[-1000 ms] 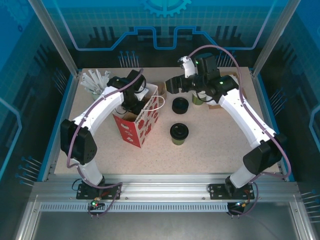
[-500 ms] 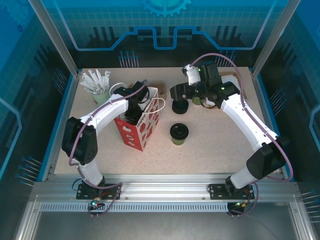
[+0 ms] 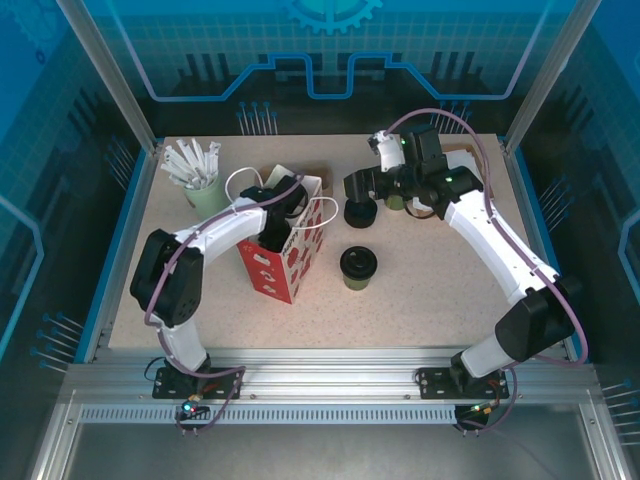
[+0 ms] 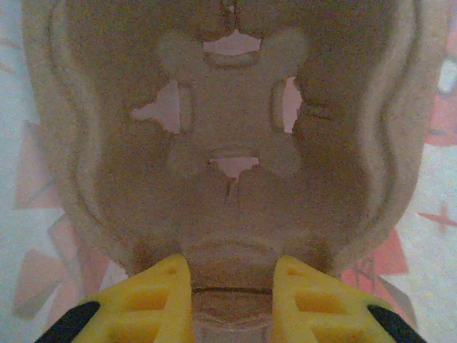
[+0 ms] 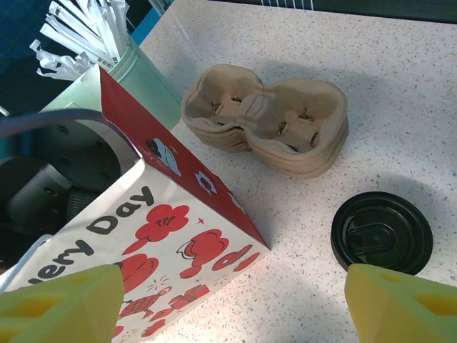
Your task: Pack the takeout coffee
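Observation:
The takeout coffee [image 3: 358, 266], an olive-green cup under a black lid, stands upright mid-table, right of the red-and-white paper bag [image 3: 292, 258]. Neither gripper touches it. My left gripper [image 3: 283, 200] reaches down into the bag's open top. In the left wrist view its yellow fingers [image 4: 161, 296] are shut on the rim of a brown pulp cup carrier [image 4: 228, 143], with the bag's printed walls around it. My right gripper [image 3: 357, 185] hangs open above the squat black stack of lids [image 3: 360, 212], its jaws [image 5: 228, 307] wide apart with nothing between them.
A stack of pulp carriers [image 5: 264, 118] lies behind the bag. A pale green cup of wrapped straws [image 3: 200, 178] stands at the back left. Unlidded green cups [image 3: 397, 200] sit partly under the right arm. The lid stack [image 5: 382, 232] lies right of the bag's corner.
My left arm has swung right and pushed further into the bag, and the bag has shifted slightly right. The right gripper drifted a little right above the lids.

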Controlling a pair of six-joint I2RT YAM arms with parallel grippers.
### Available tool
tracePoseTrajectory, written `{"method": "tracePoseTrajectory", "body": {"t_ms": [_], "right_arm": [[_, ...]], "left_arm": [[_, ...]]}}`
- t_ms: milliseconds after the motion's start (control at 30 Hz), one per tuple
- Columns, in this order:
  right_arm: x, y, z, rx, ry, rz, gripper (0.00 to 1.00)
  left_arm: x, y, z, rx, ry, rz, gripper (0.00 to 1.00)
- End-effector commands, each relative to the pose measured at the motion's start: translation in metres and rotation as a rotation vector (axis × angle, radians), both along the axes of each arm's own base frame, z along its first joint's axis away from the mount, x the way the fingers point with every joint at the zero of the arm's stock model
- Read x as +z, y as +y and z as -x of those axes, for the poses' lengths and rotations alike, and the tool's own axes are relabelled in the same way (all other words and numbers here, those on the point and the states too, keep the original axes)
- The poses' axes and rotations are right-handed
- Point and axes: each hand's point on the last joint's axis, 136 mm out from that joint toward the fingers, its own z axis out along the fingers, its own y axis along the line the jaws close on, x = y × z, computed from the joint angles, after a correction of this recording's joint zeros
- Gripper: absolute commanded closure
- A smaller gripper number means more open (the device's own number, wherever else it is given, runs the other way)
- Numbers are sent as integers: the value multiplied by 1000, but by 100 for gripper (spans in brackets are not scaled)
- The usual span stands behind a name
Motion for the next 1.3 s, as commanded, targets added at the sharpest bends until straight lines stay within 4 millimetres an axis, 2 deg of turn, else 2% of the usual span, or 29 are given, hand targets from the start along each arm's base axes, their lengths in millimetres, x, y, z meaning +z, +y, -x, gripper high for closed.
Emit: {"method": "tracePoseTrajectory", "body": {"t_ms": [0, 167, 367, 567, 700, 800, 1100, 1267], "right_arm": [[1, -6, -2, -12, -11, -6, 17], [-2, -6, -2, -12, -5, -6, 17], [-4, -6, -2, -12, 0, -6, 18], [-6, -5, -2, -10, 5, -8, 17], [-6, -6, -2, -10, 5, -7, 18], [-5, -6, -1, -11, 1, -8, 17], [-6, -7, 0, -12, 3, -5, 17], [-4, -7, 0, -12, 2, -7, 18]], "left_arm": [[-15, -3, 2, 13, 17, 2, 73], [-22, -3, 3, 22, 20, -2, 64], [-10, -5, -1, 29, -11, 16, 51], [-8, -5, 1, 21, 7, 14, 45], [1, -10, 0, 19, -9, 44, 39], [10, -12, -1, 18, -29, 66, 25], [28, -14, -3, 13, -64, 86, 20], [52, -12, -9, 7, -116, 95, 21]]}}
